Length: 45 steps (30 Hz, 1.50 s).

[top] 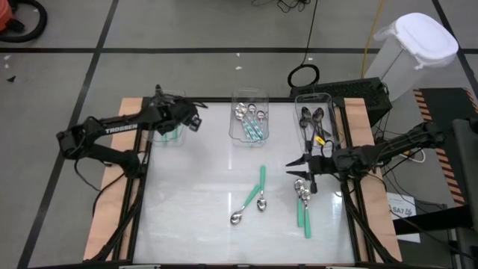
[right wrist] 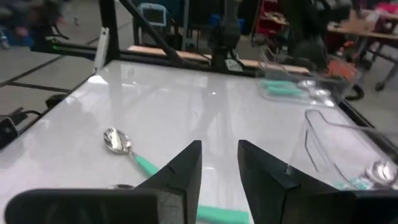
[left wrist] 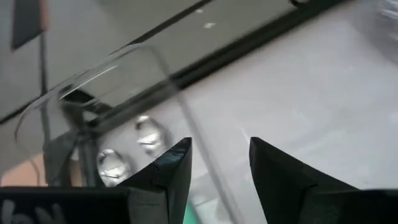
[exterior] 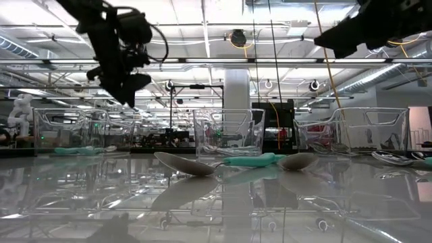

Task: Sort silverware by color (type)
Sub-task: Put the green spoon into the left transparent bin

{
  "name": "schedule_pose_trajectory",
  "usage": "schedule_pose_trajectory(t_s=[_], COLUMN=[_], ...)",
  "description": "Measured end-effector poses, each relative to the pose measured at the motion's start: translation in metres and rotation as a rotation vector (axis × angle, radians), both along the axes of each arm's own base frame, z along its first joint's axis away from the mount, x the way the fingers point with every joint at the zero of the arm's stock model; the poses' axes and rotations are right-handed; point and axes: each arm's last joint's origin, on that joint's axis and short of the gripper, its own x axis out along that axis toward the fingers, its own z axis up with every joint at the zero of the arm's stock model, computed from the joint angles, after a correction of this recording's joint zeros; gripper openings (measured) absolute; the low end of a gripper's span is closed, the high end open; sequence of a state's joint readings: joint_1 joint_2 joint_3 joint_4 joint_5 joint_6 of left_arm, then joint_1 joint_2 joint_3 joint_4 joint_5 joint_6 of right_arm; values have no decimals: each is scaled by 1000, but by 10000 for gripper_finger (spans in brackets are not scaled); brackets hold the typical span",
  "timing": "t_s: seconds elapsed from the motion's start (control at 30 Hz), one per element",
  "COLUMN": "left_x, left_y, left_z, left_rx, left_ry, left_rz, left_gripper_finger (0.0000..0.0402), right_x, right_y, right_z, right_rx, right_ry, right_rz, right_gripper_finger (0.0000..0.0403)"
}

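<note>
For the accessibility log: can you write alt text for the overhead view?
Two robot arms flank a white table: the left gripper hovers open over the left clear bin, the right gripper above loose teal-handled spoons. Two more bins hold sorted spoons.

Three clear bins [top: 250, 112] line the white table's [top: 194, 187] far edge
</note>
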<state>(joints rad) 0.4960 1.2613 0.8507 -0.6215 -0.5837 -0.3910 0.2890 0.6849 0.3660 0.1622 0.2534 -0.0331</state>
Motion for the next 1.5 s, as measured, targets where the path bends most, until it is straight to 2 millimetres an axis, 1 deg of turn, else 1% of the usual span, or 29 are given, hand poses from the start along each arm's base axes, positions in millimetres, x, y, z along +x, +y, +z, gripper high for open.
schedule_pose_trajectory(t_s=[0.1,0.27,0.37,0.53,0.77,0.9,0.97,1.03,1.1,1.2,1.27,1.33,1.4,1.5], left_x=[9,15,19,27,38,47,56,59,68,70,74,72,74,74], left_y=[-18,-48,-67,-99,-133,-145,-150,-153,-156,-160,-162,-164,-166,-170], left_z=[8,3,-1,1,0,-9,-13,-22,-28,-35,-37,-37,-36,-36], left_rx=[-21,-59,-65,-3,33,45,55,52,54,45,35,34,31,33], left_ry=[29,46,20,-42,-133,-139,-161,-130,-148,-127,-142,-133,-158,-162], left_rz=[-88,-157,-183,-245,-316,-358,-376,-389,-399,-413,-422,-429,-429,-451], left_gripper_finger=[161,161,161,161,161,161,161,161,161,161,161,161,161,161], right_x=[2,8,13,18,25,32,34,39,43,51,54,63,67,78], right_y=[0,2,4,5,6,7,7,6,6,8,9,11,11,11], right_z=[-4,-13,-20,-31,-38,-41,-43,-45,-48,-53,-57,-54,-54,-46], right_rx=[21,50,60,50,-4,5,4,-3,-21,-55,-83,-114,-140,-162], right_ry=[30,92,139,203,230,219,230,215,212,214,262,278,324,351], right_rz=[-15,-29,-38,-45,-31,25,44,47,50,61,69,97,131,180], right_gripper_finger=[100,100,100,100,101,115,128,141,154,169,173,173,171,167])
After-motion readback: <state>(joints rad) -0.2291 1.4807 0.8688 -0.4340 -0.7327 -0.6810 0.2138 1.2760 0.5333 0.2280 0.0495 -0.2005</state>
